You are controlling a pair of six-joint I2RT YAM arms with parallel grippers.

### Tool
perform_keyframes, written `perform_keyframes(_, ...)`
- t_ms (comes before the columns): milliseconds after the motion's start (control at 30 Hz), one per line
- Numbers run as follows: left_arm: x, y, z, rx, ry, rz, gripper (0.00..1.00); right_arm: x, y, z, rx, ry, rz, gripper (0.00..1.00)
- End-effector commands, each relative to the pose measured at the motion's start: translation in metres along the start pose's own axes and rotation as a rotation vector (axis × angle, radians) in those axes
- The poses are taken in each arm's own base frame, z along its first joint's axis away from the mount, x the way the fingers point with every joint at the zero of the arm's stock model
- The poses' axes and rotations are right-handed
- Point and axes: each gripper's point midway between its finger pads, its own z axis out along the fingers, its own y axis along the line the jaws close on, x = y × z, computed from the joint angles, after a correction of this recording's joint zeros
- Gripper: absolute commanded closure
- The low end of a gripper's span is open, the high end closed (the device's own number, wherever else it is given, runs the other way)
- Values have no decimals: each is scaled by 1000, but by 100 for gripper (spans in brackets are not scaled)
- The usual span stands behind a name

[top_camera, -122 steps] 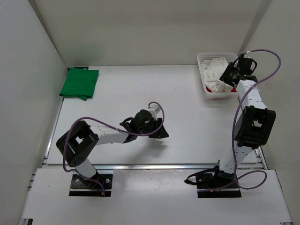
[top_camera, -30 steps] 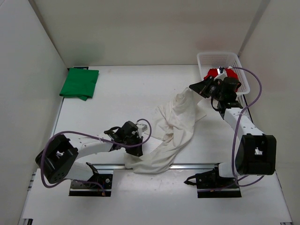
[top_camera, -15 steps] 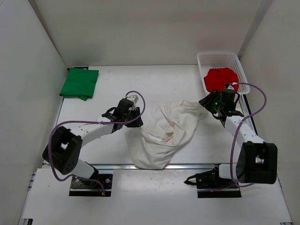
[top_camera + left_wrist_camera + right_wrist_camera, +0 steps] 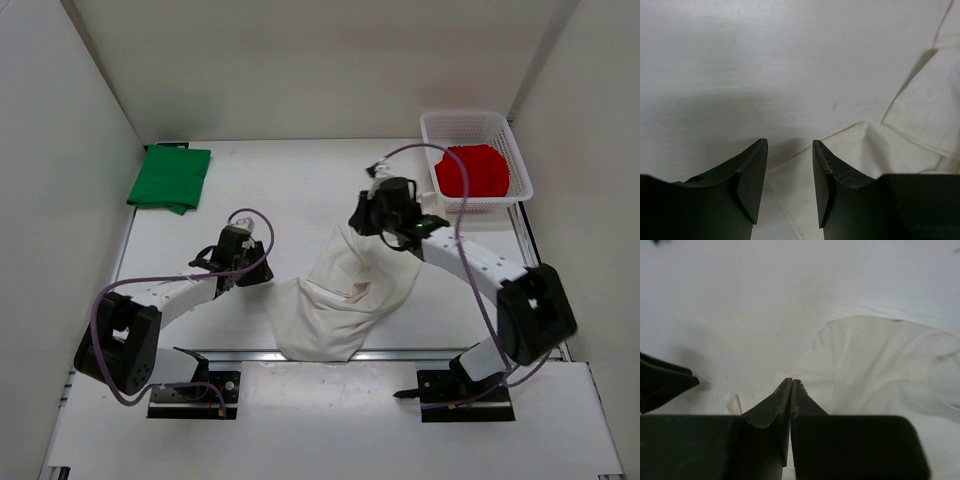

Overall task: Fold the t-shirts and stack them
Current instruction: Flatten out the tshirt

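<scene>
At cream shirt (image 4: 345, 295), right hand (image 4: 791, 382) pinched closed

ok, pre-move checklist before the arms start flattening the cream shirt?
1. Left hand open: ok, fingers apart above the edge of the crumpled cream cotton t-shirt.
2. Right hand gripping cloth: cannot tell; fingers shut, no fabric visible between them.
3. Shirt spread flat: not ok, bunched, its near part reaching the near edge of the white table.
4. Folded green t-shirt out of the way: ok, far left corner.
5. Red t-shirt contained: ok, inside the white plastic basket.
</scene>
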Motion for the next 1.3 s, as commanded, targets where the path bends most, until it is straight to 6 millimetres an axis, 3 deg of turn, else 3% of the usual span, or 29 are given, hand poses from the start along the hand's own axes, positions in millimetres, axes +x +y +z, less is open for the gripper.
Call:
perform_keyframes(0, 16, 11, -6, -26, 15, -18, 48, 52, 33, 31, -100, 189, -185, 100)
perform_keyframes(133, 18, 19, -8, -45, 4, -29, 46, 81, 61, 47, -180, 247, -240, 99)
perform_keyframes(267, 26, 17, -5, -47, 41, -11, 48, 109, 74, 51, -185, 303, -272, 88)
perform_keyframes(433, 51, 24, -6, -92, 99, 31, 52, 126, 68, 51, -164, 329, -229, 76)
perform_keyframes(567, 59, 22, -6, -102, 106, 57, 47, 137, 62, 51, -154, 344, -228, 71)
perform_keyframes(667, 68, 22, -1, -92, 136, 59, 60, 145, 54, 55, -135, 358, -223, 65)
perform_keyframes(733, 64, 21, 1, -97, 126, 57, 79, 148, 54, 60, -132, 370, -230, 65)
perform_keyframes(833, 57, 23, 0, -95, 95, 39, 98, 151, 57, 63, -138, 375, -254, 63)
perform_keyframes(967, 37, 23, -4, -78, 29, -10, 100, 167, 58, 72, -106, 425, -289, 53)
perform_keyframes(1067, 29, 24, -2, -72, 22, -34, 100, 171, 55, 80, -61, 442, -318, 58)
perform_keyframes(1100, 22, 27, -1, -72, 7, -58, 100, 172, 46, 86, -25, 447, -320, 73)
perform_keyframes(1133, 12, 25, -1, -62, -12, -66, 100, 169, 42, 92, 4, 438, -302, 80)
perform_keyframes(1200, -7, 25, -1, -61, -50, -87, 100, 154, 32, 104, 64, 396, -259, 98)
perform_keyframes(1267, -30, 23, 1, -64, -81, -102, 100, 116, 21, 118, 100, 316, -153, 100)
